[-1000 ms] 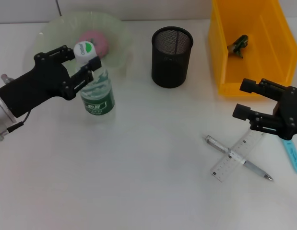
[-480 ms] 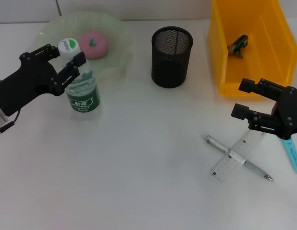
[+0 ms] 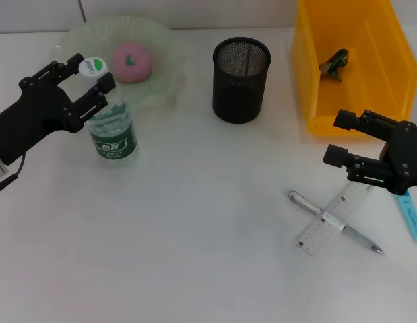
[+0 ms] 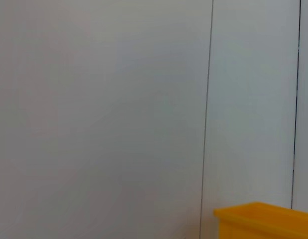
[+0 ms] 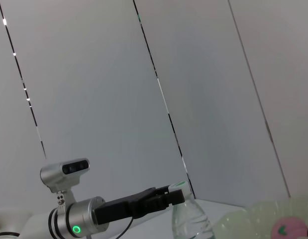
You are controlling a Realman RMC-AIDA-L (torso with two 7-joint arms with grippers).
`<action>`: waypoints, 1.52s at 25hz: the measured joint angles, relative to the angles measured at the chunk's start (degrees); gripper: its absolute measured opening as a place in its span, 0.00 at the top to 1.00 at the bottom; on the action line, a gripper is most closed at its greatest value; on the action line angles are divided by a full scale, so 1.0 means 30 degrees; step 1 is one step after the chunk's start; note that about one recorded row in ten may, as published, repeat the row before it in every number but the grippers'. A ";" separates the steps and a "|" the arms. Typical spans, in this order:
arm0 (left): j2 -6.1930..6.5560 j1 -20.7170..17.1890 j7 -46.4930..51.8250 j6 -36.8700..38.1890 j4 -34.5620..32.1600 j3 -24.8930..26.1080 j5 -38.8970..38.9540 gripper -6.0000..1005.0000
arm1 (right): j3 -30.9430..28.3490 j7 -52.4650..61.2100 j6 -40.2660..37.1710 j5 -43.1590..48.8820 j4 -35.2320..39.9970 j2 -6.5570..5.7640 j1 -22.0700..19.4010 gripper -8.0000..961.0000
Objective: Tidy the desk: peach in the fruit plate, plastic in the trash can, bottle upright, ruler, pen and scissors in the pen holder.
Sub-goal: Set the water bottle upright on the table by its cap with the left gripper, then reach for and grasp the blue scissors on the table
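L gripper [image 3: 83, 91] clamped on bottle [image 3: 112, 128] neck to keep it upright beside fruit plate [image 3: 164, 47] w/ peach [image 3: 131, 60] in; R gripper [image 3: 344, 140] open above crossed ruler [image 3: 333, 217]/pen [image 3: 333, 221], prob next pickup

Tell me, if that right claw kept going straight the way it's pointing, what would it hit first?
Probably nothing close. The right claw, open above the desk, points toward the robot's left; the pen holder sits off its line. The upright bottle lies far along that way, though height and depth are hard to judge.
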State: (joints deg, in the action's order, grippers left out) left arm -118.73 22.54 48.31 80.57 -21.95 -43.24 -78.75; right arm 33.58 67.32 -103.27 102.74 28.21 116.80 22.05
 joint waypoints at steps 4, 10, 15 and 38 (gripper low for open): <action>0.0007 -0.0157 0.0022 0.0407 0.0082 0.0001 0.0166 0.37 | -0.0001 0.0000 0.0000 0.0000 0.0000 0.0000 0.0002 0.18; 0.0075 -0.0821 0.0022 0.2316 0.0074 0.0045 0.1711 0.28 | -0.0001 -0.0001 0.0097 0.0000 0.0000 0.0000 0.0003 0.18; 0.0112 -0.1580 0.0456 0.4882 -0.0044 0.0205 0.3510 0.27 | -0.0001 -0.0201 0.0149 0.0000 -0.0282 0.0022 0.0031 0.18; -0.0063 -0.0231 0.2396 0.6160 0.3936 0.0192 0.6212 0.27 | -0.1116 -0.0165 0.0977 -0.0061 -0.0838 0.0739 0.0530 0.19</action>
State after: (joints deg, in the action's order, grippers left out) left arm -118.92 21.85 55.50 99.05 -10.14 -42.66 -60.11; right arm 30.23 66.83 -100.34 102.55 25.70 119.02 23.64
